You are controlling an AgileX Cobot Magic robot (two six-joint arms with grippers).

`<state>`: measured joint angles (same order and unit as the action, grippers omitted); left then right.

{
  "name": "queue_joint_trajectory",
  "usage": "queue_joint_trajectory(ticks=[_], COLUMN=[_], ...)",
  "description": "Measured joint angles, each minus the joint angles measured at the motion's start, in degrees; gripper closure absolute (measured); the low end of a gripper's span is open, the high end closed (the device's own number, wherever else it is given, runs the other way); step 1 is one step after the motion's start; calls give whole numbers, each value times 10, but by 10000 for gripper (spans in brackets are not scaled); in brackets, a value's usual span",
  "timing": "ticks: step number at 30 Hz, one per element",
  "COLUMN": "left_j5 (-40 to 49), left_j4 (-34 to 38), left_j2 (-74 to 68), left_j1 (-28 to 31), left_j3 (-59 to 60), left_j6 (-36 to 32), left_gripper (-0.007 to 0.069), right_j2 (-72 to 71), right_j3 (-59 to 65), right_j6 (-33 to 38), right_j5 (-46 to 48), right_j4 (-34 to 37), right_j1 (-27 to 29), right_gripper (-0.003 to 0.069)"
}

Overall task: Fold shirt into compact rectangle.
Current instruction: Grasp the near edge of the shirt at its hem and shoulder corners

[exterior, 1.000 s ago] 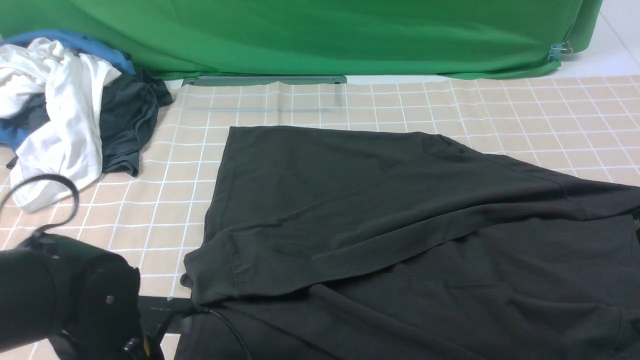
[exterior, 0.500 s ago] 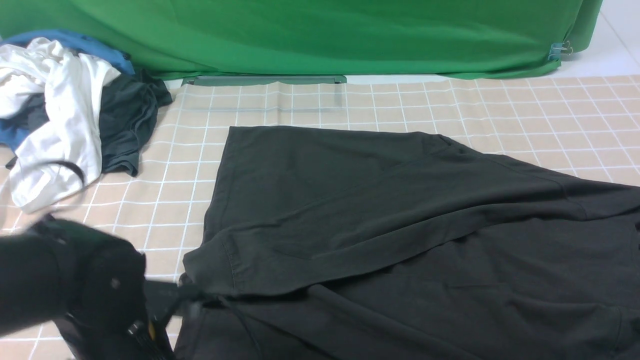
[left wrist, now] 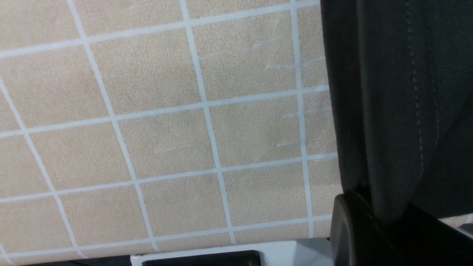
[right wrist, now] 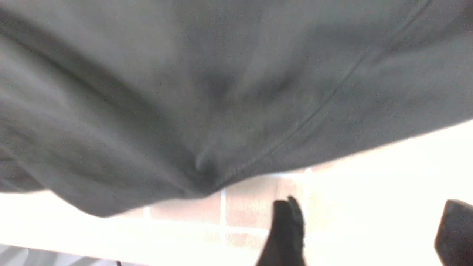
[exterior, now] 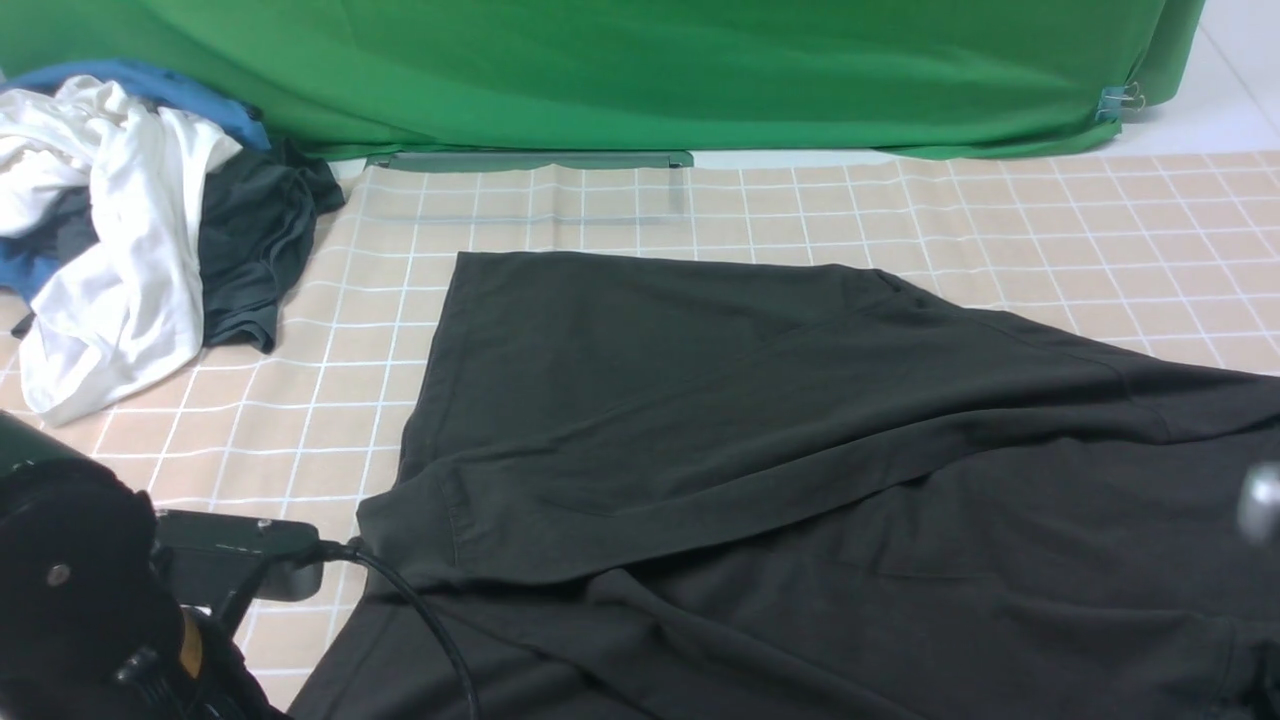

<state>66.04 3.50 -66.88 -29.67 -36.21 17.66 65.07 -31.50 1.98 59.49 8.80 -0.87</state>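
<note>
Lying spread over the middle and right of the checked desk (exterior: 1000,220), the dark shirt (exterior: 760,420) has one layer folded diagonally across its body, with a stitched sleeve hem at its near left corner. The left gripper (exterior: 330,553) is clamped on the shirt's near left edge, below the front view: in the left wrist view the hemmed fabric runs down between its black fingers (left wrist: 351,229). A second ago this gripper was lower. Now it sits higher, and the sleeve corner has shifted a little to the left. The shirt's bottom layer also reaches further left along the near edge. The cable loop that stood before the white garment (exterior: 110,240) is gone from there. The right gripper (right wrist: 371,203) has its fingers apart with nothing between them, the shirt near them. A blurred grey shape (exterior: 1260,500) has appeared at the right edge. The white garment, a dark grey garment (exterior: 260,230) and a blue garment (exterior: 170,95) stay heaped at the far left, well apart from the shirt.
</note>
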Motion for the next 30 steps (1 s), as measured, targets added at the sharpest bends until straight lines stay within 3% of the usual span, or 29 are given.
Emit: queue_joint_trajectory(ticks=[4,11,12,17,23,26,29,30], left_j5=[-9,-20,-20,-20,-22,-25,-31,-31], left_j4=[0,0,0,0,0,0,0,0], left_j2=[1,1,1,1,1,1,1,1], left_j1=[0,0,0,0,0,0,0,0], left_j3=[0,0,0,0,0,0,-8,-11], left_j6=[0,-2,-3,-13,-16,-17,-17,-17], left_gripper=[592,592,592,592,592,592,592,592], right_j2=[17,65,67,126,167,169,171,171], right_j3=[21,22,22,21,12,11,10,9], right_j6=[14,49,49,69,70,68,68,68], right_j5=[-25,-60,-61,-116,-123,-123,-128,-129], right_j4=[3,7,7,-31,-71,-88,-113,-113], right_j1=[-16,-157,-157,-270,-316,-319,-319,-319], right_gripper=[95,87,85,67,88,211,468,510])
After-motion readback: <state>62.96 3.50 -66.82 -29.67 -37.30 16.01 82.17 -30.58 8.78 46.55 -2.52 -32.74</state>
